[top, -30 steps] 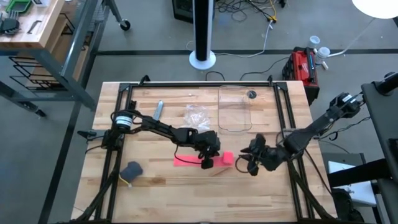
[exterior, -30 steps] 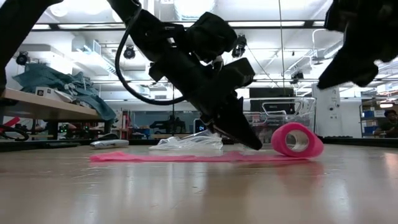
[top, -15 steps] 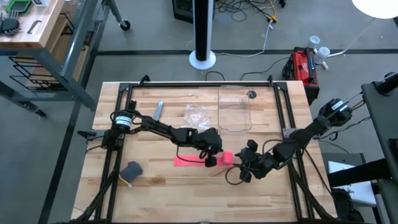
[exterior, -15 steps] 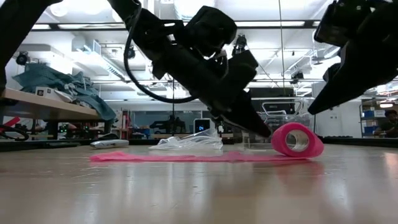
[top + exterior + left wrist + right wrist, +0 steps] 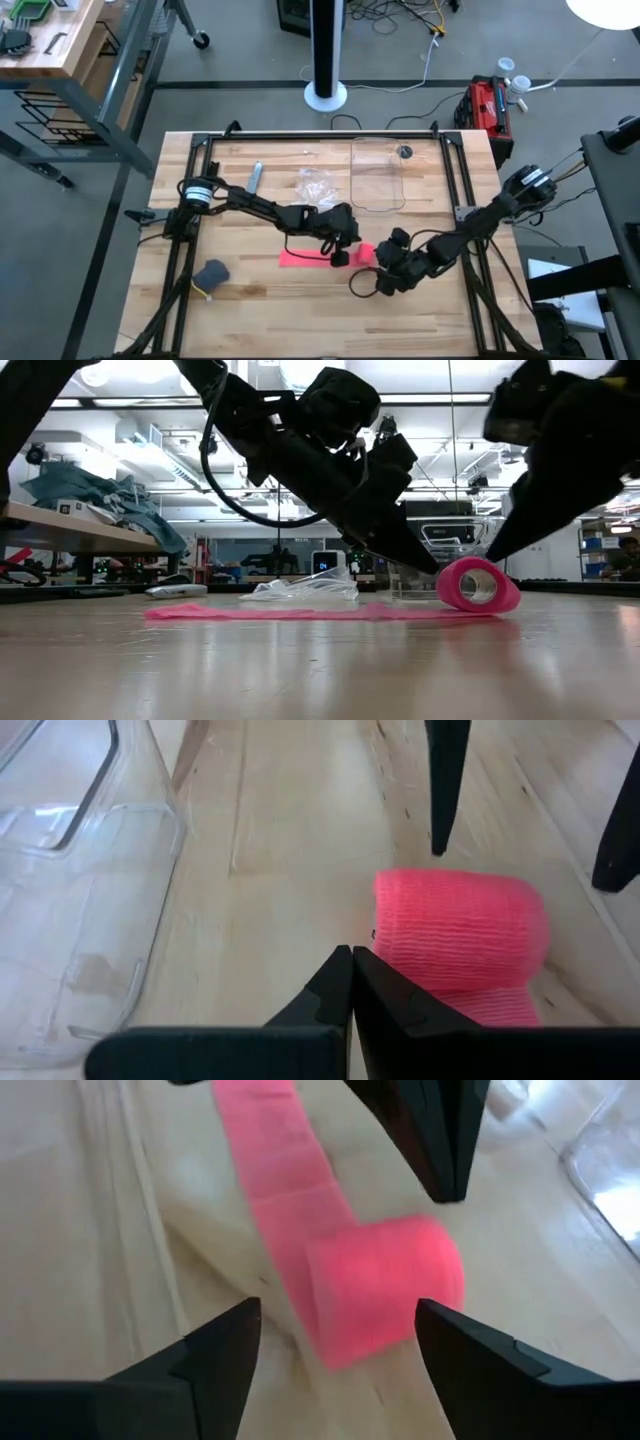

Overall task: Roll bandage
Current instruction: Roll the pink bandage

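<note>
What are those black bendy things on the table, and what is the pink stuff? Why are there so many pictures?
The black bendy things are two robot arms, each ending in a two-finger pincer called a gripper. One camera looks straight down from above, one sits at table height, and one rides on each arm's wrist. That is why you get four pictures.

The pink stuff is a bandage: part is wound into a roll, and part lies flat on the wooden table. The left gripper has its fingers pinched shut, with the tips right beside the roll. The right gripper has its fingers spread wide on either side of the roll, but it is not holding it.

Also on the table are a clear plastic box, a crinkly clear bag and a dark grey lump.
</note>
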Motion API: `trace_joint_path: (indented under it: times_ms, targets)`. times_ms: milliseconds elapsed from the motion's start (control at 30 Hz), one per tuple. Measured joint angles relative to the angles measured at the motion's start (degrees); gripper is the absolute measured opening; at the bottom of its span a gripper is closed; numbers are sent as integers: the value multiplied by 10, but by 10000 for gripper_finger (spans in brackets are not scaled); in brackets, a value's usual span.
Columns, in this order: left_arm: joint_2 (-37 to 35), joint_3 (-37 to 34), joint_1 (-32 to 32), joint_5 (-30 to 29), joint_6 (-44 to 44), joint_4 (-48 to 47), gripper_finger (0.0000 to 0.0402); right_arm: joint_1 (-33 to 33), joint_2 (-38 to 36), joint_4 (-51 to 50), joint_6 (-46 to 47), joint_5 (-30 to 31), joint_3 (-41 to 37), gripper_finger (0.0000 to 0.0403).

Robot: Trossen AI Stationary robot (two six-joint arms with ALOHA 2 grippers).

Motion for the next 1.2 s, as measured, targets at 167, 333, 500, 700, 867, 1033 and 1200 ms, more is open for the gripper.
trace_joint_path:
  times_ms: [167,333,500,700,867,1033,1200]
  targets:
    - [0,0,0,30,54,0,0,-7,43,-26,-25,3,35,238]
    - [0,0,0,31,72,-1,0,-7,81,-106,-26,11,84,223]
    - [0,0,0,52,88,-1,0,-7,114,-183,-33,29,134,211]
    - [2,0,0,56,97,0,0,-12,155,-242,-36,40,173,199]
    - [2,-1,0,56,97,-2,0,-14,173,-253,-40,56,188,178]
    - [3,-1,1,52,96,0,0,-16,174,-279,-31,65,193,99]
    - [3,-1,2,48,93,2,0,-18,172,-299,-36,88,187,16]
